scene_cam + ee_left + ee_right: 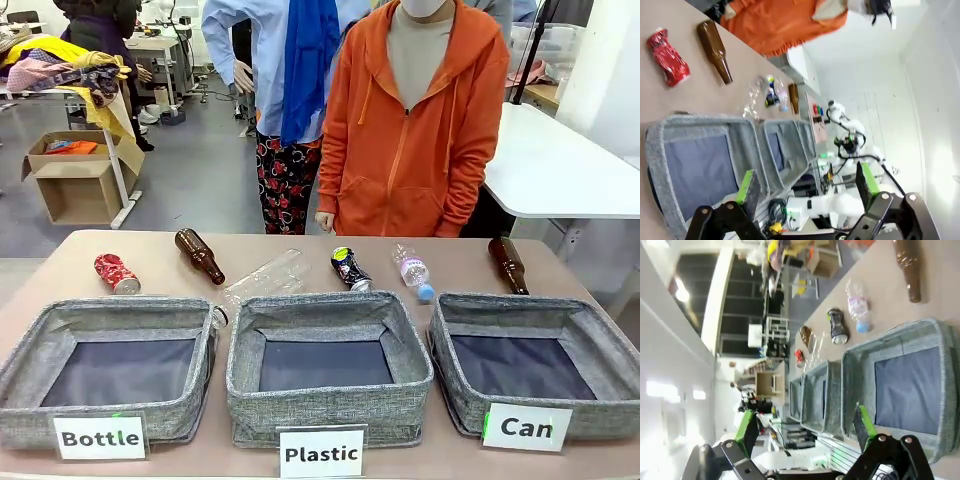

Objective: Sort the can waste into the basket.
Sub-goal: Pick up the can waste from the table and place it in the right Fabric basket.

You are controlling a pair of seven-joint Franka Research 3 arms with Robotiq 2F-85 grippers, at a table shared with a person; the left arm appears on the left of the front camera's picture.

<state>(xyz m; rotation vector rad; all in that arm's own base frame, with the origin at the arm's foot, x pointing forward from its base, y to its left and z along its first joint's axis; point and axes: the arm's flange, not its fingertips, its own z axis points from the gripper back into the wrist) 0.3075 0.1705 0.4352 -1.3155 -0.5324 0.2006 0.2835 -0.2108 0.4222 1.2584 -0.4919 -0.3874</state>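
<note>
The crushed red can [117, 273] lies at the table's far left, also in the left wrist view [668, 57]. The black can with green-yellow print [349, 268] lies behind the middle bin, and shows small in both wrist views [771, 96] [837, 325]. The grey basket labelled "Can" [470, 405] stands front right, its dark lining bare [855, 365]. My left gripper [807, 185] points sideways, open, on my side of the bins, nothing between its green pads. My right gripper [805, 427] is open too, on my side of the "Can" basket.
Bins labelled "Bottle" [25, 365] and "Plastic" [245, 385] stand left and middle. Two brown glass bottles [199, 255] [507, 264] and clear plastic bottles [264, 277] [413, 270] lie behind the bins. A person in an orange hoodie [415, 130] stands at the far edge.
</note>
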